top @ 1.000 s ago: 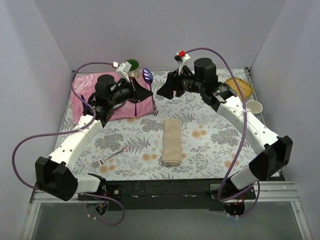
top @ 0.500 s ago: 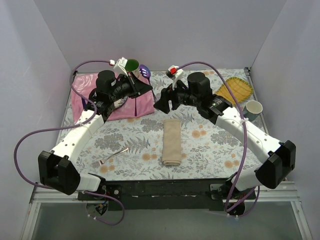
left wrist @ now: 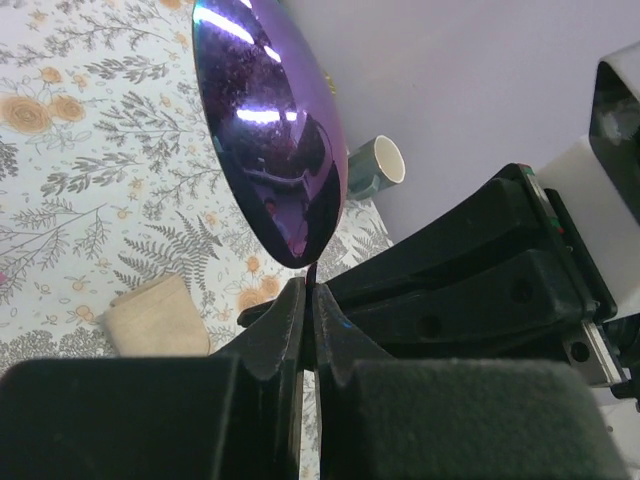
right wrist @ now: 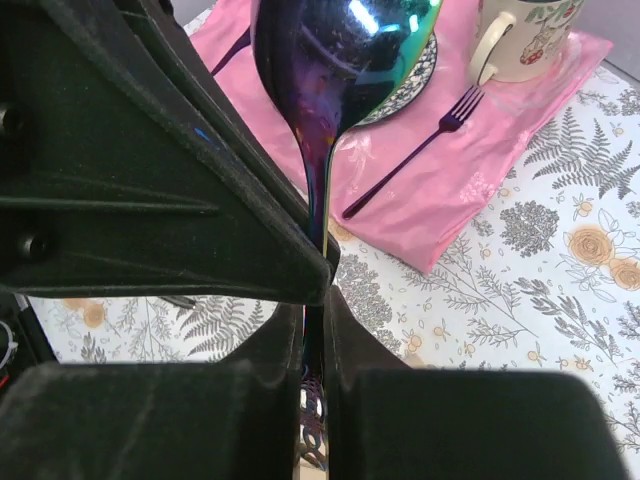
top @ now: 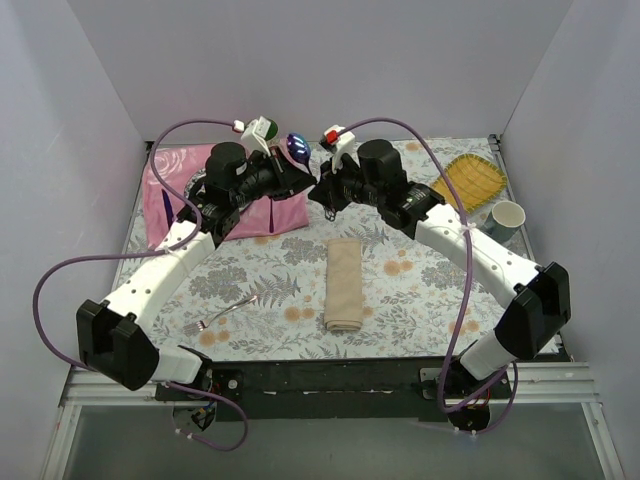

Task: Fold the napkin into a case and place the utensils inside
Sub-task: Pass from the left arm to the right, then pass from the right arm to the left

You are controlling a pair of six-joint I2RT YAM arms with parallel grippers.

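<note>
Lavender walls close around a floral counter in the top view. Both arms reach to the far middle, where the spoon stands upright, bowl up, over the right edge of the pink mat. The left end effector and right end effector meet just below the bowl. The case, a narrow folded oblong, lies at the counter's centre. The fork lies to its left, well apart (nearer the left arm).

From the left wrist, the fingers are pressed together on the spoon's neck, just under the purple bowl.

From the right wrist, the fingers pinch the slim handle farther from the bowl. A purple fork and a mug rest on the mat beyond.
</note>
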